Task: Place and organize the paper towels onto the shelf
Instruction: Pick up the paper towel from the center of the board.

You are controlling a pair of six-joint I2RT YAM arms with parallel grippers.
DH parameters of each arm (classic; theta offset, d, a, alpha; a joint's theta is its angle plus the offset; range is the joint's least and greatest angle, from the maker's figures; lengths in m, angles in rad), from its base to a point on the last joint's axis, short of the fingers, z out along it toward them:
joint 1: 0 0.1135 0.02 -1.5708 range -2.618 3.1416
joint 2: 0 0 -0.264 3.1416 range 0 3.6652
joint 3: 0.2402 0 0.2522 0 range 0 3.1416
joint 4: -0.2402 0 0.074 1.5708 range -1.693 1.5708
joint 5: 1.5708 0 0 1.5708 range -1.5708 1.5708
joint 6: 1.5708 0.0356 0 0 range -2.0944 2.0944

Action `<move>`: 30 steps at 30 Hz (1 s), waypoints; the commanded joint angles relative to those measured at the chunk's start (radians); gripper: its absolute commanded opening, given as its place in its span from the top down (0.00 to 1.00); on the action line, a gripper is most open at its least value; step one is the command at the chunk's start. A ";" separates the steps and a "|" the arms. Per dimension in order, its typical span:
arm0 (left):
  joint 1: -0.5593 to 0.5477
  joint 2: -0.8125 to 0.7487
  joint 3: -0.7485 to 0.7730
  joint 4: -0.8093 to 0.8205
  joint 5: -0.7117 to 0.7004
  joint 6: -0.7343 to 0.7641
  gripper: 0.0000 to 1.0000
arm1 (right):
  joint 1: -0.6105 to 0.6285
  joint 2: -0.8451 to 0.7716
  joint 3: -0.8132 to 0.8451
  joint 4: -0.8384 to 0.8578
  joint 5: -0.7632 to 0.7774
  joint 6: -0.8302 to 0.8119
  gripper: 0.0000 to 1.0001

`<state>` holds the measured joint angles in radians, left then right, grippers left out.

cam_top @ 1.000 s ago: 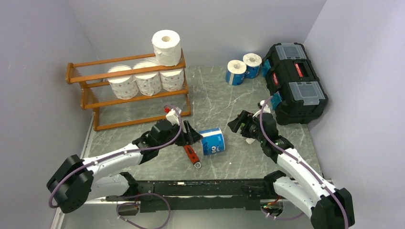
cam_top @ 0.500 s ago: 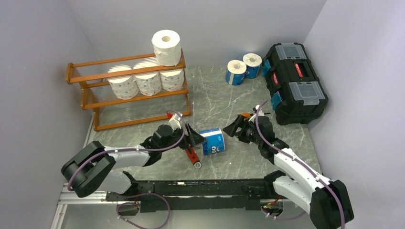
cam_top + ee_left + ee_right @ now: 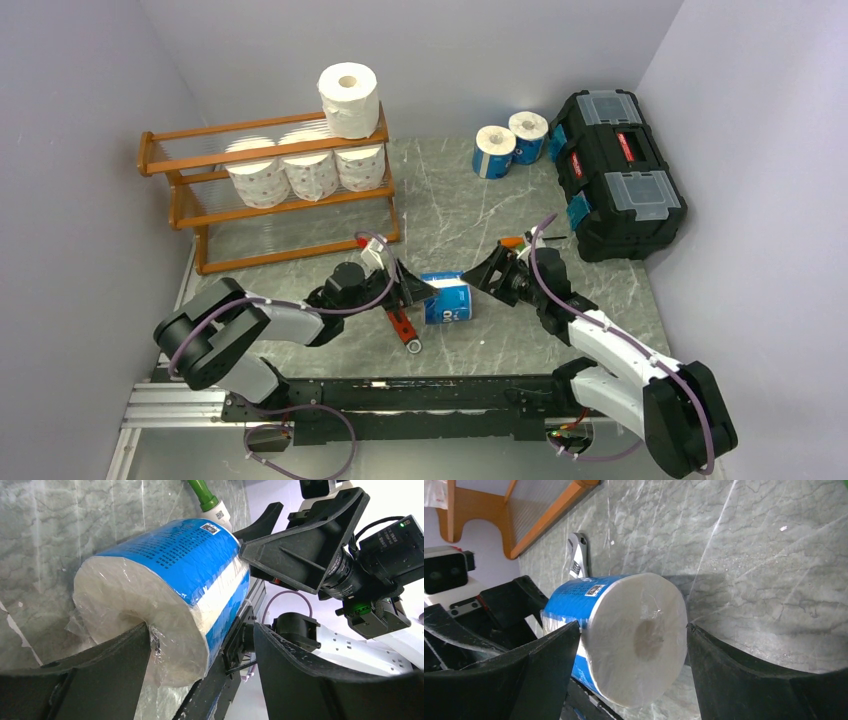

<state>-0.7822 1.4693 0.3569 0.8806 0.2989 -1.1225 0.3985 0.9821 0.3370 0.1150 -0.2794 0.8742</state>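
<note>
Left gripper [image 3: 200, 630] and right gripper [image 3: 633, 627] flank the blue-wrapped roll [image 3: 447, 300]; both released.

Even, bright light falls from above in the overhead view, leaving only short soft shadows under the shelf [image 3: 300, 252] and beside the toolbox [image 3: 620, 180], with no glare on the pale walls or the grey table [image 3: 450, 210]. Both wrist views are sharp at the blue-wrapped roll [image 3: 175, 565] [image 3: 634, 630], whose plastic film shows faint sheen, and it casts a soft shadow on the table. The black fingers [image 3: 320, 680] [image 3: 764, 680] loom dark, stretched and slightly soft at the frame edges.
</note>
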 commanded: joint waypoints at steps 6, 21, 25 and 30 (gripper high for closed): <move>0.001 0.018 -0.011 0.098 0.061 -0.045 0.20 | 0.008 0.004 -0.010 0.072 -0.017 0.036 0.20; -0.012 0.164 0.024 0.377 0.165 -0.089 0.31 | 0.024 0.038 -0.056 0.190 -0.054 0.104 0.21; -0.014 0.162 0.032 0.372 0.163 -0.081 0.39 | 0.036 0.038 -0.058 0.203 -0.060 0.118 0.22; -0.013 0.124 0.046 0.296 0.152 -0.043 0.49 | 0.053 0.025 -0.061 0.209 -0.060 0.131 0.22</move>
<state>-0.7895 1.6379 0.3557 1.1332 0.4397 -1.1938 0.4328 1.0195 0.2829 0.2695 -0.3157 0.9855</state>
